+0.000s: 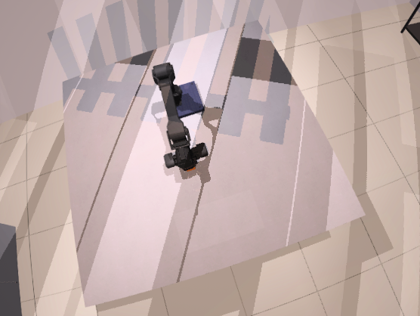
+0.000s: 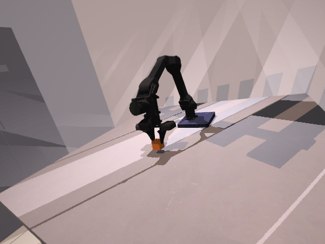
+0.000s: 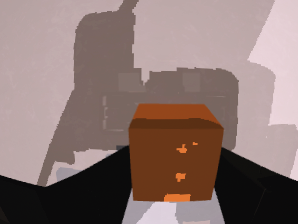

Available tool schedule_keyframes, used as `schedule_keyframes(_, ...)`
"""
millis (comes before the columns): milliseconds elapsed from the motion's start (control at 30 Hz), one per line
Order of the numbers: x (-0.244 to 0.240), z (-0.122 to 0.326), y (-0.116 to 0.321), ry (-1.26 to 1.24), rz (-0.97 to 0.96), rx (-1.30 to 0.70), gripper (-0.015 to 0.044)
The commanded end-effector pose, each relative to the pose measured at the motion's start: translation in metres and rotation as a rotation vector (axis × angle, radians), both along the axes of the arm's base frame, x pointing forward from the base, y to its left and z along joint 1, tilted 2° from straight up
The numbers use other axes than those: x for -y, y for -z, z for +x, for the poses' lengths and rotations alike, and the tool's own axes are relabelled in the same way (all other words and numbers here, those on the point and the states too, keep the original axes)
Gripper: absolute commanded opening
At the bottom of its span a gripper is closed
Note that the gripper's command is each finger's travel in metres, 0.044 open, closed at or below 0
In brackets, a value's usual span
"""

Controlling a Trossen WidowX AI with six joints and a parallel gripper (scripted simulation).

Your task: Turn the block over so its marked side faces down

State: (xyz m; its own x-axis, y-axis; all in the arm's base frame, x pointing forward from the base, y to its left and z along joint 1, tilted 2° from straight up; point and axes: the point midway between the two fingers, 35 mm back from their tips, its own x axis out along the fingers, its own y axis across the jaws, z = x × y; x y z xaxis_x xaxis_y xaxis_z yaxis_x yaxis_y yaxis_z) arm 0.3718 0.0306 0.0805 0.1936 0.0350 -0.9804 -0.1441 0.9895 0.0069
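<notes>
The orange block (image 1: 191, 169) (image 2: 158, 145) (image 3: 175, 172) is between the fingers of my gripper (image 2: 158, 141) (image 3: 173, 153), which is shut on it from two opposite sides. In the exterior view the block looks slightly above the table (image 1: 234, 178) (image 2: 204, 190), with a small dark shadow under it. In the top view the gripper hides nearly all of the block. The wrist view shows two plain orange faces with small bright patches that look like light. I see no mark on the faces in view; the underside and the gripped sides are hidden.
The arm stands on a dark blue base plate (image 1: 194, 101) (image 2: 204, 119) behind the gripper. Shadows and light stripes cross the table. A dark grey box-like shape (image 1: 8, 261) stands off the table's left side, and a black-framed object (image 1: 412, 24) is at the far right.
</notes>
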Motion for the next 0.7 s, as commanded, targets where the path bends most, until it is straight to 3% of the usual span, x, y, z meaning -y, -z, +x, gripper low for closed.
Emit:
schedule_keyframes(0, -0.0007, 0.0004, -0.0001, 0.001, 0.015, 0.064, 0.0000)
schedule_keyframes(667, -0.0001, -0.0049, 0.0028, 0.002, 0.057, 0.357, 0.0000)
